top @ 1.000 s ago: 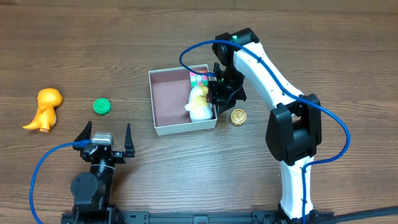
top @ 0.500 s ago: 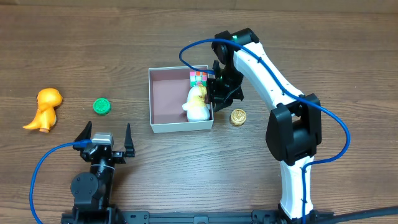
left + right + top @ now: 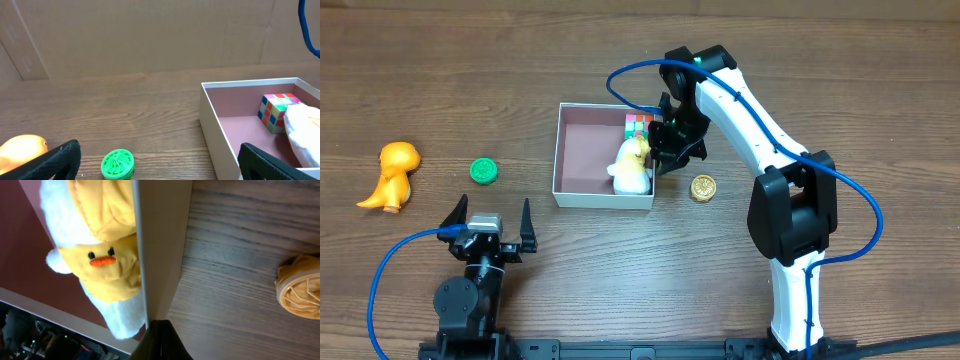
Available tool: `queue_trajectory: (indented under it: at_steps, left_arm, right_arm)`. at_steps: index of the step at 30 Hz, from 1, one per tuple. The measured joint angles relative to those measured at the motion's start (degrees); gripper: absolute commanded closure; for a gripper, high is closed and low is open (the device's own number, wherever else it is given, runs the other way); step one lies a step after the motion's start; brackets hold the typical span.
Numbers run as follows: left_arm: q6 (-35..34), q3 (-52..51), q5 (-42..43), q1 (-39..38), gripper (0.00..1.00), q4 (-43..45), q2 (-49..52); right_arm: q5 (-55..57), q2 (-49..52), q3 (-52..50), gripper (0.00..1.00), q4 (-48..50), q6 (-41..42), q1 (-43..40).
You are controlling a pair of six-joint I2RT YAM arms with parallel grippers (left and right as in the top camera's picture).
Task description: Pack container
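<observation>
Orange dinosaur toy point(image 3: 388, 175) out on the far left of the wooden worktop point(image 3: 440, 80), standing well apart from everything else. Just to its right, a small green cap point(image 3: 484, 171) lies flat. The left wrist view catches it too, low in the frame point(image 3: 117, 164).

Near the front edge comes the left tool point(image 3: 490, 215), released, its jaws spread wide with nothing between them. It is short of the cap and touching neither toy. From its own camera both dark fingers point(image 3: 55, 160) frame the bottom corners.

Now to the centre: the container point(image 3: 600, 199), white walls and pinkish-brown floor, sits mid-worktop, slightly skewed to the worktop edges. Its left half is bare floor. Packed into the right half are a colour cube point(image 3: 639, 124) in the far right corner and a plush duck point(image 3: 632, 167) in front of it. The duck is white and yellow and leans against the right wall.

At that wall is the right tool point(image 3: 658, 152), reaching down from the white arm. The right wrist view shows the container's wall point(image 3: 160, 245) running straight into the dark tip point(image 3: 160, 335), jaws shut and pressing against its outer side. The duck's embroidered face point(image 3: 100, 265) is pressed up on the inner side.

Furthest right, a gold cap point(image 3: 702, 187) rests on the worktop just outside the container, beside the tool and not touching the wall.
</observation>
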Motion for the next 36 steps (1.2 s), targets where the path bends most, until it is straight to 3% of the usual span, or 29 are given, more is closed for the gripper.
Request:
queue_trajectory:
  at_steps: [16,28,36]
  left_arm:
    - [0.0,0.0,0.0,0.0,0.00,0.0,0.0]
    - [0.0,0.0,0.0,0.0,0.00,0.0,0.0]
    - [0.0,0.0,0.0,0.0,0.00,0.0,0.0]
  right_arm:
    - [6.1,0.0,0.0,0.96,1.1,0.9,-3.2]
    - [7.8,0.0,-0.1,0.96,16.1,-0.8,-6.5]
    - [7.8,0.0,-0.1,0.96,19.9,-0.9,-5.6]
